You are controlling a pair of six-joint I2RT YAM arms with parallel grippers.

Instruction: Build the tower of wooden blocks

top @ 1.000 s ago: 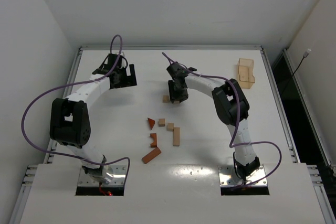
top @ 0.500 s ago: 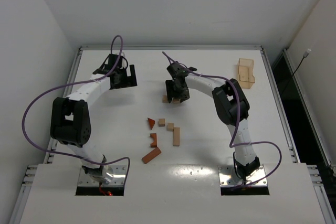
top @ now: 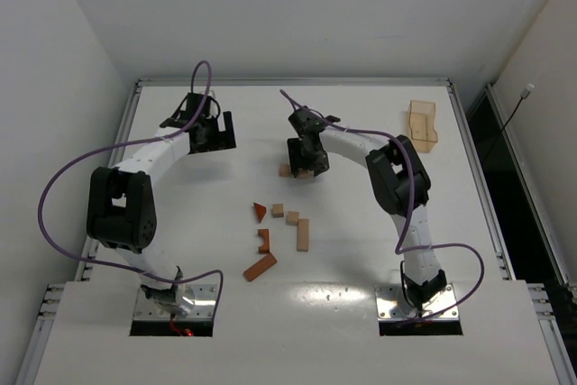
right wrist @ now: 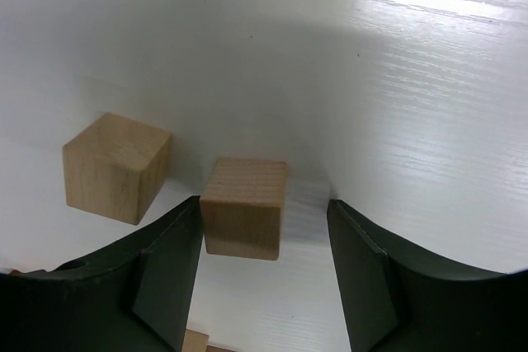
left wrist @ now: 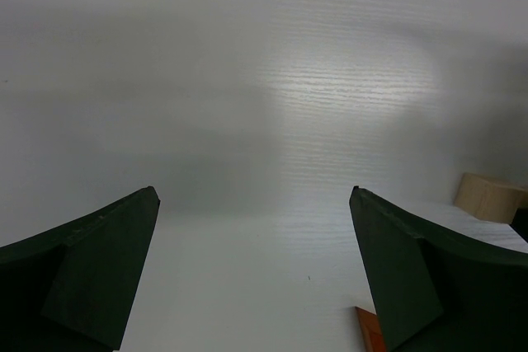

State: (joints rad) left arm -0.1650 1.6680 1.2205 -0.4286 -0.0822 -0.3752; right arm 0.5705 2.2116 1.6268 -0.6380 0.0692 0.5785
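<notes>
Two tan cubes lie side by side at mid-table; no stacked tower shows. My right gripper [top: 306, 166] is low over them and open. In the right wrist view [right wrist: 264, 204] one tan cube [right wrist: 244, 206] sits on the table between the jaws, against the left finger [right wrist: 169, 274], with a gap to the right finger. The other tan cube [right wrist: 117, 166] [top: 285, 169] lies just outside to the left. My left gripper [top: 209, 134] is open and empty at the far left [left wrist: 254, 193]. The loose wood blocks lie nearer the bases: red triangle [top: 260, 211], red notched piece [top: 264, 241], red bar [top: 260, 267].
Two small tan cubes [top: 278, 210] [top: 292, 217] and a tan bar [top: 303, 234] lie beside the red pieces. A light-tan tray [top: 422, 123] stands at the far right. The left wrist view shows a tan block [left wrist: 491, 198] and a red corner [left wrist: 371, 340] at its right edge.
My right gripper has shifted very slightly over the tan cubes. The left arm and the loose blocks have not moved.
</notes>
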